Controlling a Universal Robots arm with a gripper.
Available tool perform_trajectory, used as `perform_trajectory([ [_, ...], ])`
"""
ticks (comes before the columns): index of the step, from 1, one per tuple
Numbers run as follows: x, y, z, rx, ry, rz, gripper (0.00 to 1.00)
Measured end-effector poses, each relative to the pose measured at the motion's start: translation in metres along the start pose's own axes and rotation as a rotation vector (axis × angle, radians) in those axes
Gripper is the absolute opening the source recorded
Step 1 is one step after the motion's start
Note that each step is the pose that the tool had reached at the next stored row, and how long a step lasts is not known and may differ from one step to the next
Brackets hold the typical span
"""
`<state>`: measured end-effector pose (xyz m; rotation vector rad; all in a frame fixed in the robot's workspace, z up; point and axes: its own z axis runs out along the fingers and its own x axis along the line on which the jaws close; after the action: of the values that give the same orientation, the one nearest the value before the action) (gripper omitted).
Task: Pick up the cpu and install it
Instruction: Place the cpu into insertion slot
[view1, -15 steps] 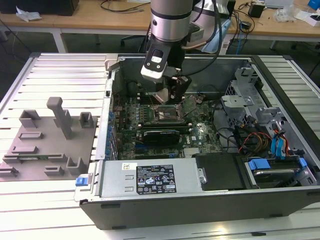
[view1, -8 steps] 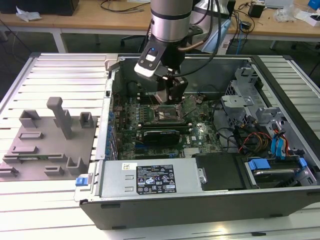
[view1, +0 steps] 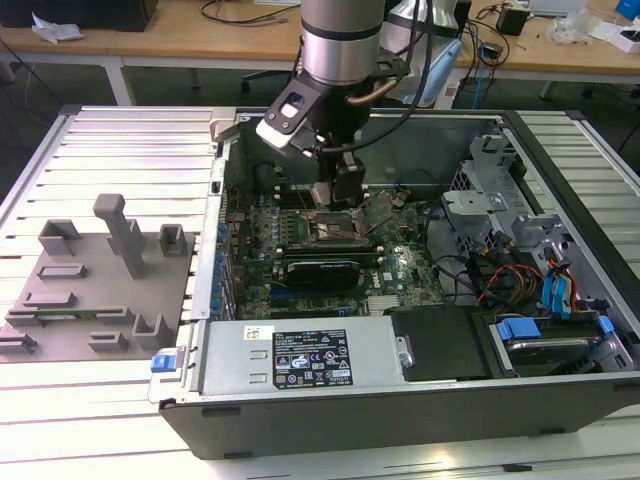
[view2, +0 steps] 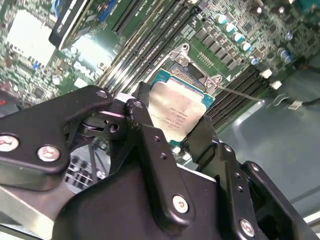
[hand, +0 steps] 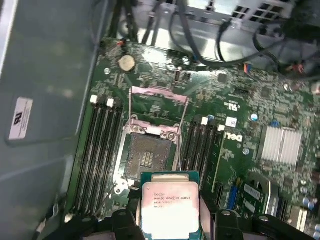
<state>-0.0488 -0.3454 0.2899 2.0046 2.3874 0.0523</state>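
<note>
Exterior view: one end effector (view1: 345, 195) low inside one open computer case (view1: 400, 405). Second wrist view: one cpu (view2: 175, 112), square, silvery-topped, green-edged, pinched between two fingers (view2: 143, 124). First wrist view: one empty socket (hand: 147, 157) just beyond the end effector's tips.

In the exterior view, a work table (view1: 130, 135) of pale ribbed metal slats spans the foreground, and its near edge catches bright glare. Behind it, a light wooden desk (view1: 150, 45) on a white leg (view1: 120, 82) stands toward the exterior view's left and a second desk (view1: 560, 55) toward its right. Dark floor (view1: 40, 85) lies beneath them, and black cables (view1: 240, 12) lie on top.
</note>
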Motion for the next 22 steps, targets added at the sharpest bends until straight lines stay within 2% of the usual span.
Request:
perform_trajectory([
  [6, 0.0000, -0.0001, 0.0016, -0.0003, -0.0048, 0.117, 0.55],
  [12, 0.0000, -0.0001, 0.0017, -0.0005, -0.0049, 0.119, 0.55],
  [15, 0.0000, -0.0002, 0.0023, -0.0044, -0.0054, 0.121, 0.55],
  [18, 0.0000, -0.0002, 0.0023, -0.0046, -0.0054, 0.121, 0.55],
  [19, 0.0000, -0.0003, 0.0025, -0.0069, -0.0057, 0.122, 0.55],
  [21, 0.0001, -0.0003, 0.0034, -0.0210, -0.0072, 0.121, 0.55],
  [22, 0.0000, -0.0003, 0.0034, -0.0212, -0.0072, 0.121, 0.55],
])
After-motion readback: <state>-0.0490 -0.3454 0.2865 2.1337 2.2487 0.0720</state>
